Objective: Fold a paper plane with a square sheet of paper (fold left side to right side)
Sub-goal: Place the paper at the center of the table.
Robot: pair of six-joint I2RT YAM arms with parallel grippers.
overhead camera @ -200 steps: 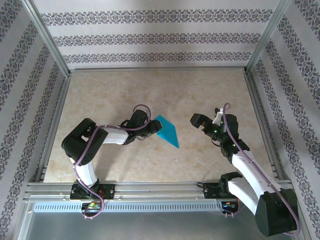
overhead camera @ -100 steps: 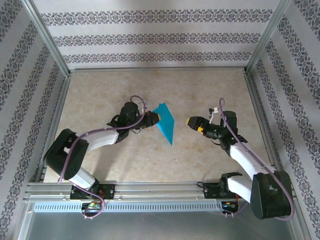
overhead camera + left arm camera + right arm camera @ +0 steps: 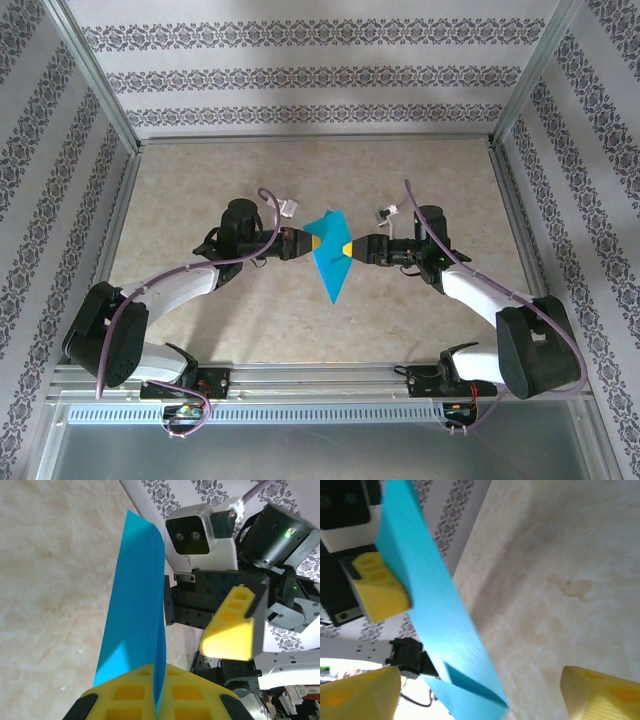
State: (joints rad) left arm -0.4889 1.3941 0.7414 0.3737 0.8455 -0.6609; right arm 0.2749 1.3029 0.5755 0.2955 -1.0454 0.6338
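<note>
The left gripper has risen and the right arm has swung inward over the last second, and the two now meet at the middle of the counter (image 3: 200, 170), with the paper turned between them.

On the left, the left arm (image 3: 170, 290) stretches out low from its base, its forearm running toward the centre. The left gripper (image 3: 300, 243) faces right, and its yellow fingers (image 3: 125, 692) are pressed together on the left edge of the paper (image 3: 330, 255). In the left wrist view the sheet (image 3: 137, 610) enters the seam between those fingers and stands on edge above the counter.

From the top camera the paper is a narrow teal-blue folded shape. Its long axis runs from the far side toward the near edge, the broad end far and the single sharp point aimed at the arm bases.

To its right, the right gripper (image 3: 352, 247) faces left, at the paper's right edge. In the right wrist view its fingers (image 3: 600, 692) stand wide apart with the paper (image 3: 435, 610) passing between them, not clamped. The right arm (image 3: 480, 295) reaches in low from its base, elbow bent outward.
</note>
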